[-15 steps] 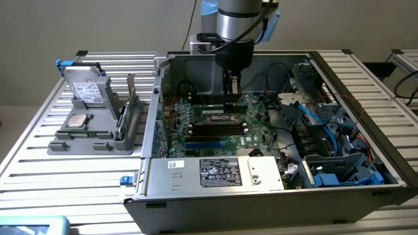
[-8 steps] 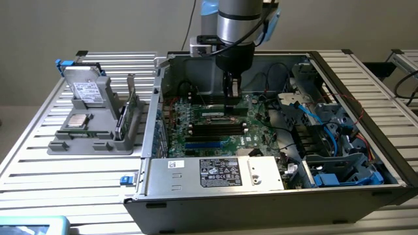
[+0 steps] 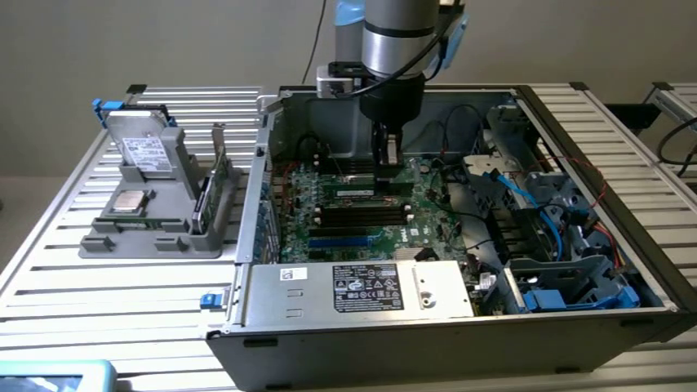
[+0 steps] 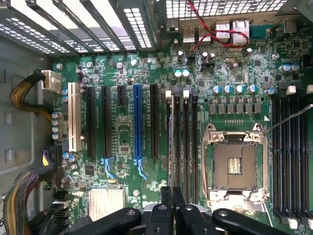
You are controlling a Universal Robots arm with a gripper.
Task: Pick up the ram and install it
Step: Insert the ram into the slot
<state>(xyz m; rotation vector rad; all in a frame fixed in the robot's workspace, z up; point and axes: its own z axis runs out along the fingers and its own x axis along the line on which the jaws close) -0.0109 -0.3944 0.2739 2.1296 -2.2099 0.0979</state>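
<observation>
Two fingers (image 4: pixel 165 215) of the gripper (image 4: pixel 172 198) sit almost together, with only a sliver between them. A thin pale strip runs out from that sliver. I take it for the ram (image 4: pixel 171 147), pinched on edge, though edge-on it is hard to be sure. It lies along the first of the black memory slots (image 4: pixel 186 147), beside the empty processor socket (image 4: pixel 235 164).

To seat it well, I judge the stick must be parallel to its slot, with the notch matched and the white end clips (image 4: pixel 168 93) thrown open. The push should go straight down and evenly at both ends — any tilt risks jamming one corner.

Around this, the open computer case (image 3: pixel 436 351) holds the green motherboard (image 4: pixel 124 63), a blue card slot (image 4: pixel 138 122), bundled cables (image 4: pixel 22 93) and blue-trimmed drive bays (image 3: pixel 572 286). Farther off, at the exterior view's left, a grey rack (image 3: pixel 120 241) carries a hard drive (image 3: pixel 145 151), a silver chip (image 3: pixel 132 201) and a dark board (image 3: pixel 205 200) standing on edge.
</observation>
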